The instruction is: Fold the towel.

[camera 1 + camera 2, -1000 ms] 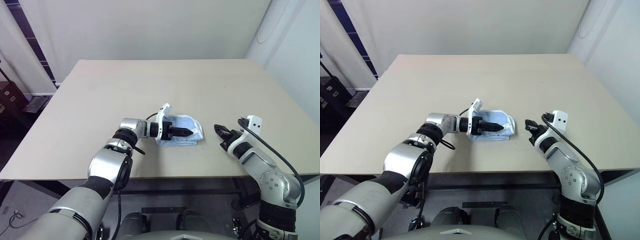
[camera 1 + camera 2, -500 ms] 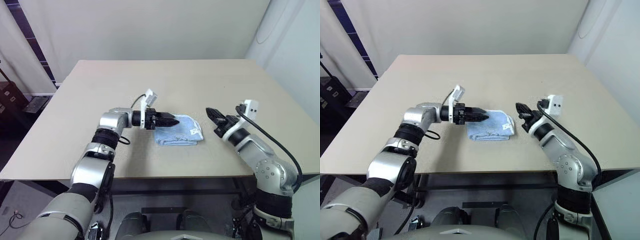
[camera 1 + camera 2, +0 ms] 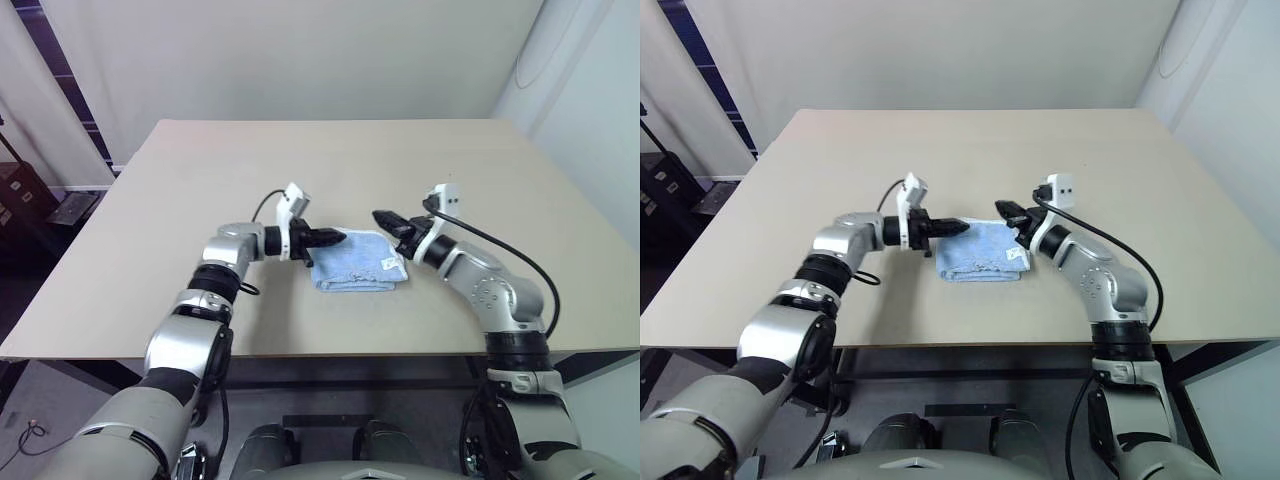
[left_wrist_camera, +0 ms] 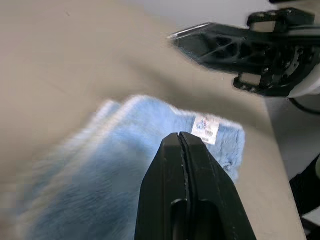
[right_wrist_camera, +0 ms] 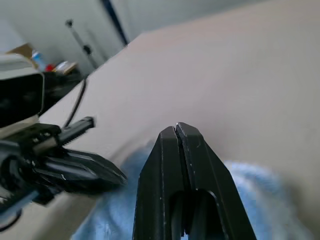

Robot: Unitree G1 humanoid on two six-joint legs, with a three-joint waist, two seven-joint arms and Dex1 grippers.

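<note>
The towel point(image 3: 355, 265) lies already folded into a small, thick light-blue packet near the middle of the front half of the bench point(image 3: 330, 160), with a small white label point(image 4: 205, 128) showing on the corner nearest the right arm. Going from the big things down: the bench is a broad, bare tan surface; the packet sits on it between the two arms; smallest are the two black claws near each other over its far edge.

The left claw point(image 3: 336, 237) reaches in from the left, clenched and empty, its tip over the towel's far left corner. The right claw point(image 3: 384, 219) comes in from the right, also clenched with nothing in it, hovering just above and beyond the far right corner. The two tips are near each other but apart.

By the look of the layers, the folding seems nearly done, and the step in hand is likely tidying or pressing the packet flat. To do that well, I would keep both claws shut, lower them onto the upper layer and smooth outward along the fold without dragging the packet, so the stacked edges stay aligned.
</note>
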